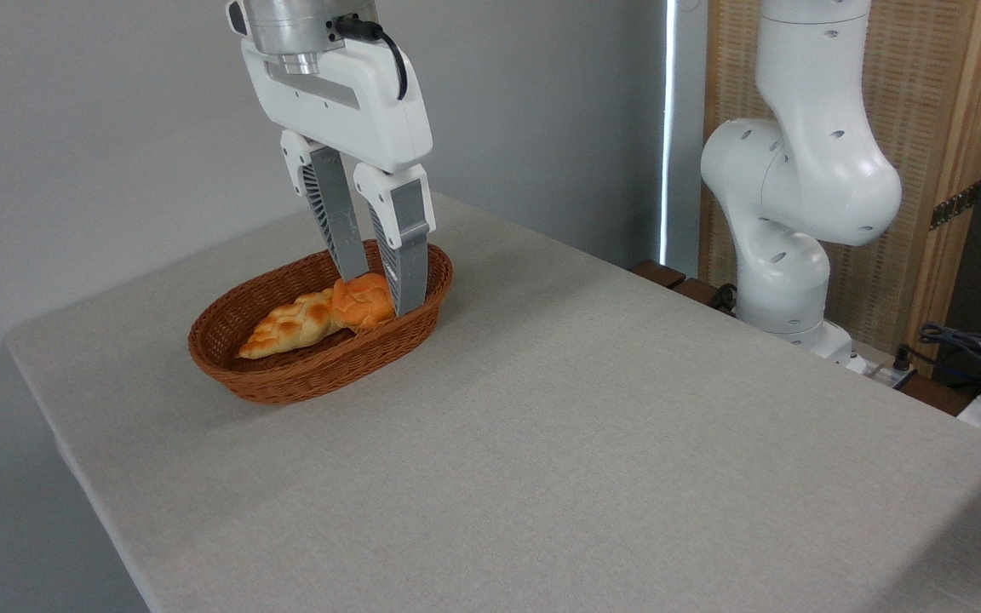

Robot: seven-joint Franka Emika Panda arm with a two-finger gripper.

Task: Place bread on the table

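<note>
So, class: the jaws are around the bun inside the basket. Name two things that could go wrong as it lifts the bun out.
1. The bun touches the braided loaf, so lifting may drag or tip the loaf.
2. The right finger stands close to the basket rim; it could catch the wicker and shift the basket.
3. Only the fingertips would hold the round bun, so it might slip out above the table.

Tool [375, 294] reaching into wicker basket [286, 375], fingers open around orange bread [363, 305], braided loaf [290, 323] beside it, grey table [584, 443]
</note>
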